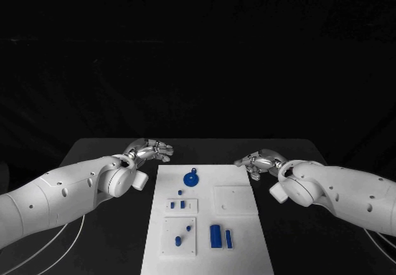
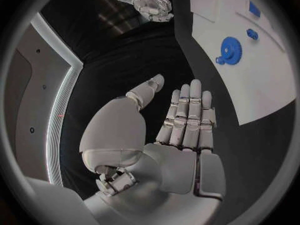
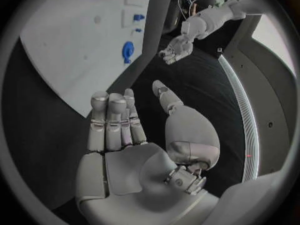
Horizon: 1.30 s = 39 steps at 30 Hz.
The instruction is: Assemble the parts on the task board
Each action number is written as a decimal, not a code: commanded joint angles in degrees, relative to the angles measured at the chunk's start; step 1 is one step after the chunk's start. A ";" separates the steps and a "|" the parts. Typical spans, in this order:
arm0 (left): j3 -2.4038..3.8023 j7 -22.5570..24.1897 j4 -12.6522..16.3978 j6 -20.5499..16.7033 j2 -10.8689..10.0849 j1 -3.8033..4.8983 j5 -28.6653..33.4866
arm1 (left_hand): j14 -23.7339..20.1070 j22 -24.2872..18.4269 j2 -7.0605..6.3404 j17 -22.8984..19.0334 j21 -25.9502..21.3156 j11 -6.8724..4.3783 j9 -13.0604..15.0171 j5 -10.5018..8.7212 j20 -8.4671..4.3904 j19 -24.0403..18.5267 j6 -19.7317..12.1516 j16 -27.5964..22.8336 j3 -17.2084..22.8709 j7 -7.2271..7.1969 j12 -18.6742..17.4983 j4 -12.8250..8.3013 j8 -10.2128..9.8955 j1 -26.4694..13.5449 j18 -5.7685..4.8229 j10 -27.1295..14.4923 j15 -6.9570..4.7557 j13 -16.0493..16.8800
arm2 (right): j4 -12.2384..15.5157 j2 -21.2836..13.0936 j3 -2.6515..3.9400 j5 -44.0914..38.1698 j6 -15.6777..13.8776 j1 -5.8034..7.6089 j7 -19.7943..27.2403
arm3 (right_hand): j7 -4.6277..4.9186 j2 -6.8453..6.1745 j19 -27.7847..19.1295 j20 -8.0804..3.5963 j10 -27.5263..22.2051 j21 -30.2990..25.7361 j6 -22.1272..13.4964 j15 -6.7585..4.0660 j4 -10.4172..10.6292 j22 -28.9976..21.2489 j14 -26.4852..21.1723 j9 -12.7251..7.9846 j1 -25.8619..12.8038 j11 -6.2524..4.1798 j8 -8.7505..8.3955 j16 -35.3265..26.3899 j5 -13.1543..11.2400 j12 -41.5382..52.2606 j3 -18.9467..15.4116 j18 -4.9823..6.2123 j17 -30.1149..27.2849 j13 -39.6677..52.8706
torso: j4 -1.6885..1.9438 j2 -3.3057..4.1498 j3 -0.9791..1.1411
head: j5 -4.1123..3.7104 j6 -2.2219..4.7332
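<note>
Head view: the task board [image 1: 235,229] lies mid-table; a blue gear [image 1: 192,180] sits near its far end, small blue parts [image 1: 218,235] nearer. The left hand [image 1: 149,150] and right hand [image 1: 258,161] flank the far corners. Wrist views: both hands hold nothing — fingers extended, thumbs apart.

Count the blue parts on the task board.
About 8, small ones hard to separate: a gear at the far end of the task board, two small pieces on the middle plate, one just beyond it, two on the near plate, two bars beside it.
</note>
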 commanded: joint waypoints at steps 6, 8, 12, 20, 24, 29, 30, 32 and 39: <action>0.06 3.57 -2.96 -1.36 1.27 1.38 9.50 | -4.25 -0.14 0.60 -0.93 -2.08 -0.18 -0.10 -0.13 2.07 -2.24 0.44 -4.84 0.24 -0.50 0.19 0.37 0.80 -0.33 0.05 0.58 2.45 -0.29 | -16.83 7.46 2.50 13.09 5.21 -0.10 12.72 | 2.91 0.39 -15.49 6.63 -8.85 -17.45 -2.30 6.50 0.09 -7.95 -13.25 0.00 1.52 4.01 -0.65 -20.43 0.28 -18.70 4.06 -1.31 -11.32 -16.98 | -0.18 -0.93 -0.42 | -0.60 3.69; 0.08 4.45 -4.28 -0.22 1.99 1.42 10.09 | -6.52 -0.24 0.12 -1.59 -3.09 -0.02 -0.34 -3.02 2.99 -3.60 -0.27 -7.06 -0.04 -0.53 -0.88 0.40 0.46 -0.63 0.24 -0.57 3.25 -0.87 | -19.70 8.99 2.87 14.27 6.97 -0.18 13.79 | 3.10 0.67 -20.96 8.88 -9.28 -23.33 -3.69 10.14 -0.25 -11.25 -16.96 -0.18 1.95 6.52 -0.80 -29.61 0.31 -28.15 4.60 -2.67 -17.10 -27.66 | -0.12 -0.94 -0.26 | -0.68 5.13; 0.09 5.62 -6.06 0.22 3.50 1.42 10.61 | -14.25 -0.68 -3.36 -3.41 -6.32 -0.90 -1.41 -3.48 4.85 -9.61 -6.15 -11.75 -5.27 -2.06 -5.20 -1.16 -2.31 -4.05 -0.43 -7.53 3.69 -3.07 | -22.37 10.07 3.87 15.49 8.70 -0.67 15.20 | 2.57 1.27 -25.16 10.86 -8.69 -28.46 -4.95 12.54 0.16 -14.39 -20.07 -0.96 1.50 7.63 -0.83 -37.96 0.56 -36.20 3.31 -3.28 -22.61 -38.70 | -0.02 -1.15 0.03 | -0.41 5.73; 0.09 8.76 -7.11 -2.80 4.76 1.41 13.82 | -16.65 -0.77 -1.76 -3.62 -8.22 -2.14 -1.16 -3.21 6.06 -11.91 -7.90 -13.00 -6.04 -3.66 -5.51 -0.01 -2.51 -4.47 -0.43 -9.88 2.94 -4.08 | -23.28 10.79 4.66 15.75 8.59 -1.40 16.12 | 0.42 2.36 -29.00 12.96 -5.85 -33.67 -5.83 13.02 0.12 -17.90 -21.84 -2.00 2.29 7.03 -0.28 -43.14 -0.56 -43.88 1.72 -3.35 -28.24 -49.41 | -0.01 -1.07 0.37 | 0.40 6.90; 0.13 5.44 -6.19 -2.28 4.50 1.17 10.92 | -53.39 -25.27 7.38 -24.09 -35.71 -8.17 -28.05 -6.16 0.41 -33.38 -48.00 -34.38 -32.39 -10.02 -9.50 12.76 -18.14 -62.56 -0.43 -62.35 -5.28 -8.27 | -22.64 10.40 4.65 14.43 5.95 -1.31 13.81 | -7.49 4.81 -59.50 2.49 -58.82 -58.00 -52.89 5.02 16.60 -73.95 -69.88 -33.27 -46.38 -1.17 -11.95 -60.59 -14.68 -54.71 -23.33 -12.38 -58.64 -66.15 | 0.05 -1.48 0.27 | 0.07 6.16; 0.65 6.98 -2.34 -6.22 3.43 0.14 11.22 | -53.39 -69.19 7.38 -24.09 -35.71 -8.17 -28.05 -6.16 0.41 -33.38 -48.00 -34.38 -32.39 -10.02 -9.50 12.76 -18.14 -62.56 -0.43 -62.35 -5.28 -8.27 | -18.69 9.25 4.91 16.06 2.46 -1.92 15.46 | -7.49 4.81 -59.50 2.49 -58.82 -58.00 -52.89 5.02 16.60 -73.95 -69.88 -33.27 -46.38 -1.17 -11.95 -60.59 -14.68 -54.71 -23.33 -12.38 -58.64 -66.15 | 0.32 -3.45 0.67 | -0.19 4.90; 0.80 7.40 -1.29 -7.29 3.15 -0.14 11.30 | -53.39 -69.19 7.38 -24.09 -35.71 -8.17 -28.05 -6.16 0.41 -33.38 -48.00 -34.38 -32.39 -10.02 -9.50 12.76 -18.14 -62.56 -0.43 -62.35 -5.28 -8.27 | -17.62 8.94 4.99 16.51 1.51 -2.08 15.91 | -7.49 4.81 -59.50 2.49 -58.82 -58.00 -52.89 5.02 16.60 -73.95 -69.88 -33.27 -46.38 -1.17 -11.95 -60.59 -14.68 -54.71 -23.33 -12.38 -58.64 -66.15 | 0.39 -3.99 0.77 | -0.26 4.55; 1.12 8.36 1.11 -9.75 2.48 -0.77 11.49 | -53.39 -69.19 7.38 -24.09 -35.71 -8.17 -28.05 -6.16 0.41 -33.38 -48.00 -34.38 -32.39 -10.02 -9.50 12.76 -18.14 -62.56 -0.43 -62.35 -5.28 -8.27 | -15.17 8.23 5.16 17.52 -0.66 -2.46 16.94 | -7.49 4.81 -59.50 2.49 -58.82 -58.00 -52.89 5.02 16.60 -73.95 -69.88 -33.27 -46.38 -1.17 -11.95 -60.59 -14.68 -54.71 -23.33 -12.38 -58.64 -66.15 | 0.53 -4.98 0.97 | -0.39 3.91; 2.66 12.90 12.45 -21.34 -0.64 -3.78 12.38 | -53.39 -69.19 7.38 -24.09 -35.71 -8.17 -28.05 -6.16 0.41 -33.38 -48.00 -34.38 -32.39 -10.02 -9.50 12.76 -18.14 -62.56 -0.43 -62.35 -5.28 -8.27 | -3.45 4.81 5.96 22.38 -11.02 -4.27 21.83 | -7.49 4.81 -59.50 2.49 -58.82 -58.00 -52.89 5.02 16.60 -73.95 -69.88 -33.27 -46.38 -1.17 -11.95 -60.59 -14.68 -54.71 -23.33 -12.38 -58.64 -66.15 | 0.77 -6.74 1.33 | -0.62 2.78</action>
